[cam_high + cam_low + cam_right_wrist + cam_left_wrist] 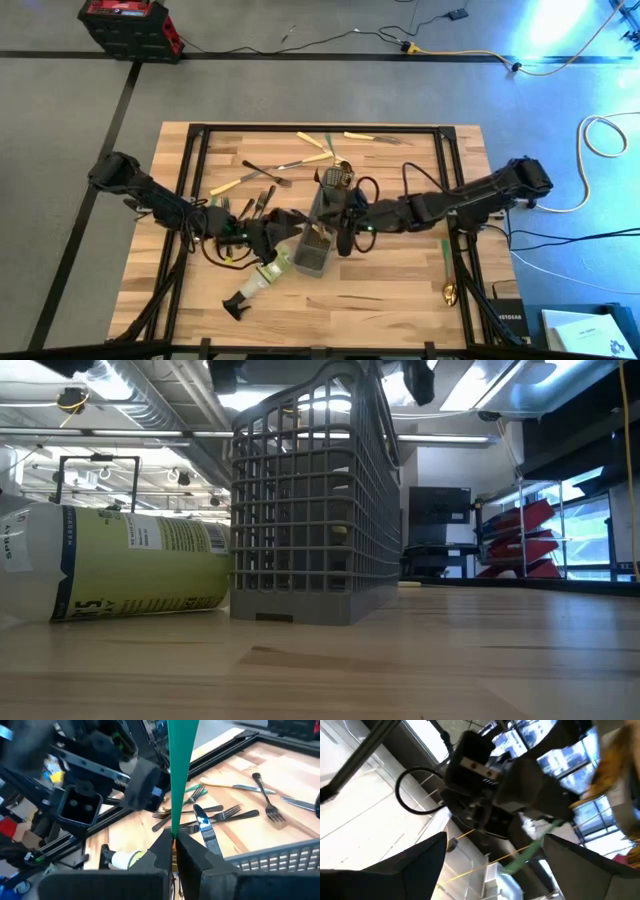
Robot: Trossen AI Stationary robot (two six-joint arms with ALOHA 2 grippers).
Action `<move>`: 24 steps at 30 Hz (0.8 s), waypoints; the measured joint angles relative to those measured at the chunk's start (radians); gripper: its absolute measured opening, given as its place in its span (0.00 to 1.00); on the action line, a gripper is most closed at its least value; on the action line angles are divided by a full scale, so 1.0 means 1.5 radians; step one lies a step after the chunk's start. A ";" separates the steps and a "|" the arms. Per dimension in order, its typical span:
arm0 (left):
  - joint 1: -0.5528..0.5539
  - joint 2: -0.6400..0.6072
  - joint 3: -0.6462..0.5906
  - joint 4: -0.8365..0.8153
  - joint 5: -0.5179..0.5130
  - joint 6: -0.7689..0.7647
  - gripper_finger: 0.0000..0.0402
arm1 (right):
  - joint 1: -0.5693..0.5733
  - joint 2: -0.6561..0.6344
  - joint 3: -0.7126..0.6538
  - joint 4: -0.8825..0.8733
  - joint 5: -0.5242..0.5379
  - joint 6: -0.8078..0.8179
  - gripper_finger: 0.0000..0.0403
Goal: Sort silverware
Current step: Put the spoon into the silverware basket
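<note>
One green-handled utensil (pixel 181 765) was pinched between the closed jaws of the right gripper (pixel 174 838), its handle rising straight out past the fingertips; its working end was hidden. That gripper hung above the grey mesh caddy (pixel 314 240) near the middle of the table (pixel 400 300). The left gripper (pixel 492 855) stood just beside the caddy, jaws wide and holding nothing, with the green handle (pixel 527 856) showing between its fingers. A spray bottle (pixel 262 282) lay on its side, touching the caddy's left wall in the low view. Farther off, loose forks (pixel 215 815) and a knife (pixel 206 831) lay flat, crossing one another, beyond the caddy's rim. More cream-handled pieces (pixel 318 141) lay near the far edge. One green-handled spoon (pixel 448 272) lay by the right edge, well apart.
</note>
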 joint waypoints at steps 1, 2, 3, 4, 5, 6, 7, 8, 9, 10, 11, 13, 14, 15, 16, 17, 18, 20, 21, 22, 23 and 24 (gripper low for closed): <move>0.002 0.000 0.009 0.000 0.000 0.000 0.79 | -0.002 0.005 0.006 0.001 -0.011 -0.001 0.00; 0.004 0.000 0.018 -0.001 -0.002 -0.006 0.79 | -0.002 0.010 0.011 0.001 -0.014 -0.003 0.00; 0.005 0.000 0.026 -0.003 -0.007 -0.012 0.79 | -0.002 0.014 0.017 0.001 -0.014 -0.008 0.00; 0.007 0.000 0.031 -0.007 -0.015 -0.019 0.79 | -0.001 0.018 0.023 0.002 -0.015 -0.016 0.00; 0.011 0.000 0.035 -0.016 -0.020 -0.024 0.79 | 0.000 0.021 0.027 0.003 -0.017 -0.019 0.00; 0.016 0.000 0.037 -0.026 -0.023 -0.024 0.79 | 0.000 0.024 0.030 0.002 -0.023 -0.020 0.00; 0.021 0.000 0.037 -0.033 -0.025 -0.023 0.79 | 0.000 0.027 0.034 0.002 -0.034 -0.020 0.00; 0.026 0.000 0.039 -0.042 -0.025 -0.021 0.79 | 0.000 0.028 0.037 0.000 -0.047 -0.020 0.00; 0.031 0.000 0.040 -0.054 -0.025 -0.022 0.79 | 0.000 0.029 0.037 -0.008 -0.055 -0.019 0.00; 0.037 -0.001 0.042 -0.075 -0.025 -0.029 0.79 | 0.000 0.031 0.037 -0.010 -0.056 -0.015 0.00; 0.042 -0.001 0.042 -0.099 -0.025 -0.032 0.79 | -0.001 0.032 0.038 -0.010 -0.057 -0.008 0.00; 0.054 0.000 0.041 -0.140 -0.032 -0.034 0.79 | -0.002 0.033 0.038 -0.015 -0.068 0.000 0.00; 0.061 0.000 0.041 -0.157 -0.035 -0.035 0.79 | -0.004 0.033 0.038 -0.016 -0.076 0.006 0.00; 0.067 0.000 0.041 -0.168 -0.036 -0.036 0.79 | -0.006 0.033 0.038 -0.023 -0.083 0.014 0.00; 0.073 0.000 0.041 -0.175 -0.036 -0.037 0.79 | -0.007 0.033 0.039 -0.037 -0.088 0.020 0.00; 0.078 0.000 0.041 -0.181 -0.036 -0.040 0.79 | -0.011 0.033 0.039 -0.053 -0.091 0.028 0.00; 0.082 0.000 0.041 -0.183 -0.036 -0.045 0.79 | -0.014 0.033 0.039 -0.067 -0.096 0.033 0.00; 0.089 0.000 0.041 -0.181 -0.035 -0.057 0.79 | -0.019 0.033 0.038 -0.092 -0.095 0.038 0.00; 0.090 0.000 0.041 -0.179 -0.035 -0.060 0.79 | -0.022 0.033 0.038 -0.094 -0.095 0.038 0.00; 0.091 0.000 0.041 -0.180 -0.035 -0.061 0.79 | -0.023 0.033 0.038 -0.097 -0.094 0.038 0.00; 0.092 0.000 0.041 -0.182 -0.035 -0.061 0.79 | -0.024 0.033 0.038 -0.098 -0.092 0.038 0.00; 0.091 0.000 0.041 -0.182 -0.031 -0.062 0.79 | -0.029 0.033 0.038 -0.097 -0.089 0.037 0.00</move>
